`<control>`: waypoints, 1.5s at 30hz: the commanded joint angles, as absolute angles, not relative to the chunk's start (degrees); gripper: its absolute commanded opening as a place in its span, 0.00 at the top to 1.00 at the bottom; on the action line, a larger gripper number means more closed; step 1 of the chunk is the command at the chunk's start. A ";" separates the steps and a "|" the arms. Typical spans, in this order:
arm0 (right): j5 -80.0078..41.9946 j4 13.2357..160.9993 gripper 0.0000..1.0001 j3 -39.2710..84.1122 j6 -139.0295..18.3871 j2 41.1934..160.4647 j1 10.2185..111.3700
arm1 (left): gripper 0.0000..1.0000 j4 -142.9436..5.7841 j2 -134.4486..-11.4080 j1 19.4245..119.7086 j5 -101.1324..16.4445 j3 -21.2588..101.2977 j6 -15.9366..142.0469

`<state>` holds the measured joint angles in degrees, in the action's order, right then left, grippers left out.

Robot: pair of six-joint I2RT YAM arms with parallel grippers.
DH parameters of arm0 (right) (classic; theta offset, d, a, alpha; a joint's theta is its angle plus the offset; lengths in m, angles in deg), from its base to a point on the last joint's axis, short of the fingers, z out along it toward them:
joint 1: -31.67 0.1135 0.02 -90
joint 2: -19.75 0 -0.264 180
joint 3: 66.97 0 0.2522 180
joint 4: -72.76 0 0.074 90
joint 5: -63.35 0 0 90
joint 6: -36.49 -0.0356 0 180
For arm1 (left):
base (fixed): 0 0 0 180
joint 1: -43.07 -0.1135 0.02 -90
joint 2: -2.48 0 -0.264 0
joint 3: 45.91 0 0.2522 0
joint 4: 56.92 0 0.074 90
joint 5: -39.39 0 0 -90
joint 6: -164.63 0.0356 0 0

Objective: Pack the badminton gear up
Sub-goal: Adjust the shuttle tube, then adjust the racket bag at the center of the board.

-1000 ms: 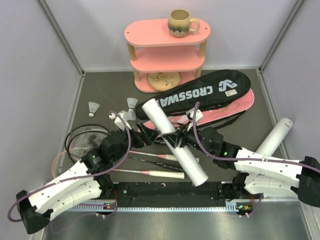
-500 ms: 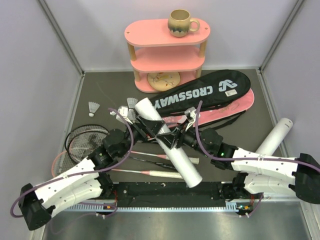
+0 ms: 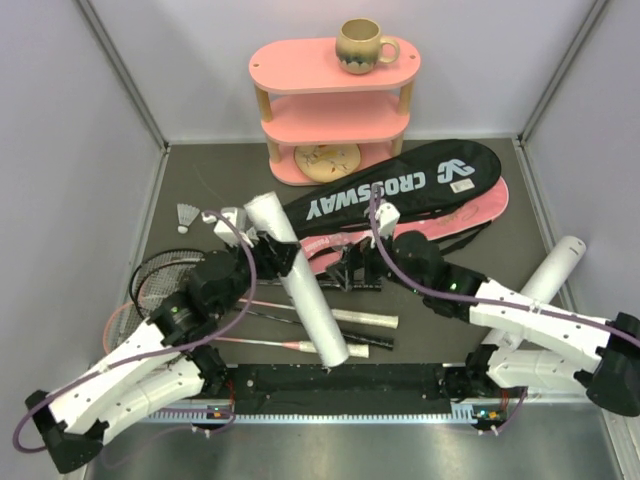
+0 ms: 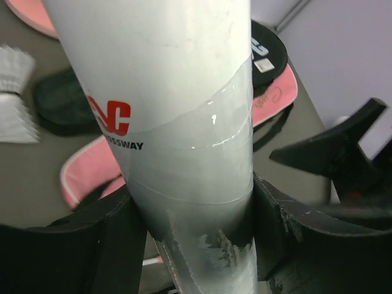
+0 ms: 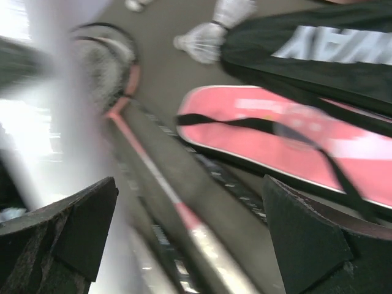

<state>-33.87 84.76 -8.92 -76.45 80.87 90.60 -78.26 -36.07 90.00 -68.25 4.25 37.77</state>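
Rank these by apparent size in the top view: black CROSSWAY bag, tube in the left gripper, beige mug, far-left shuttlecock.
1. black CROSSWAY bag
2. white tube, lifted toward the camera, so it may look oversized
3. beige mug
4. shuttlecock

Enclosure, overhead view. A dark grey tabletop is bounded by a back wall, a left wall and a right wall, all pale lavender panels joined at slanting metal corner posts. A pink three-tier oval shelf stands at the tabletop's far edge, with a beige mug on its top tier. A brushed metal strip runs along the near edge. Lighting is even and diffuse.
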 commanded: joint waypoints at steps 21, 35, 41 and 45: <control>-43.77 66.60 0.34 -4.00 -21.10 116.75 83.52 | 0.56 -106.98 -22.05 89.39 -76.18 24.37 61.80; -47.22 72.42 0.44 1.36 -20.17 119.61 85.45 | 0.57 -107.86 -17.82 89.47 -72.05 24.27 63.03; -45.54 72.21 0.38 -0.83 -23.11 112.38 85.02 | 0.57 -107.07 -17.21 89.47 -71.61 24.01 62.95; -47.21 73.34 0.42 1.45 -19.59 115.81 84.23 | 0.57 -106.72 -17.30 89.47 -71.08 23.57 63.12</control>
<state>-46.48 73.24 -1.18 -21.08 113.77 84.64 -111.39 -17.77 89.61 -72.19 23.55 62.65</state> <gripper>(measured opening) 0.600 0.642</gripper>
